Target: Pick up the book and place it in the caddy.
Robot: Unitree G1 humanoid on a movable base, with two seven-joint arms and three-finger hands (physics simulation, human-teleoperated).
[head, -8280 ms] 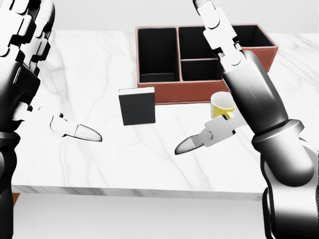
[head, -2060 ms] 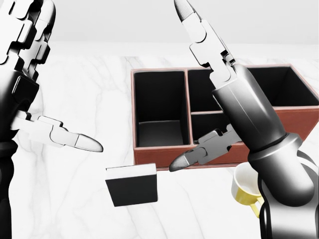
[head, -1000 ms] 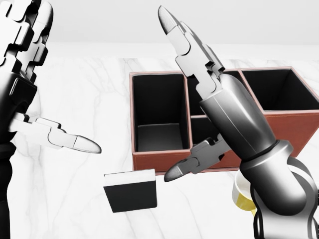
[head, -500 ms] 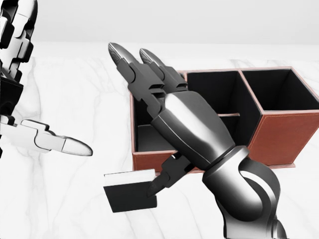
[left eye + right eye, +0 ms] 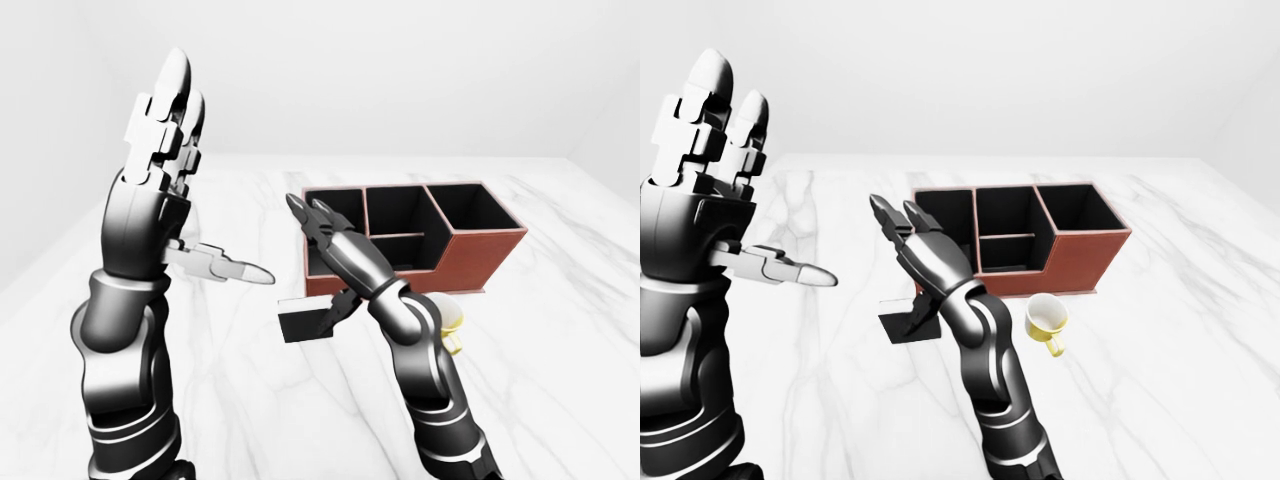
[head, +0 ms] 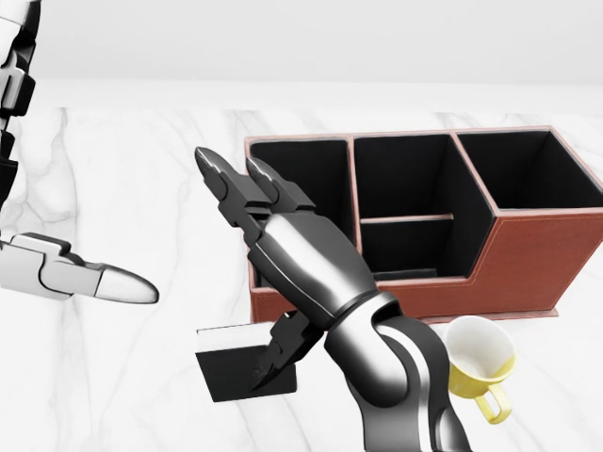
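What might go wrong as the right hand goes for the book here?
The right hand is open over the book, only its thumb reaching the cover, so a grasp may push it flat or slide it. The yellow mug sits by the forearm and could be knocked. The caddy wall stands close behind.

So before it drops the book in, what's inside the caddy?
The caddy's visible compartments look empty. The right hand covers part of the leftmost one.

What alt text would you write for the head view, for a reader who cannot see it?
The robot's open right hand reaches over a small black book on a white marble table, thumb at the book's right edge. Behind stands a brown caddy with empty black compartments, a yellow mug lies below it, and the left hand hovers open.
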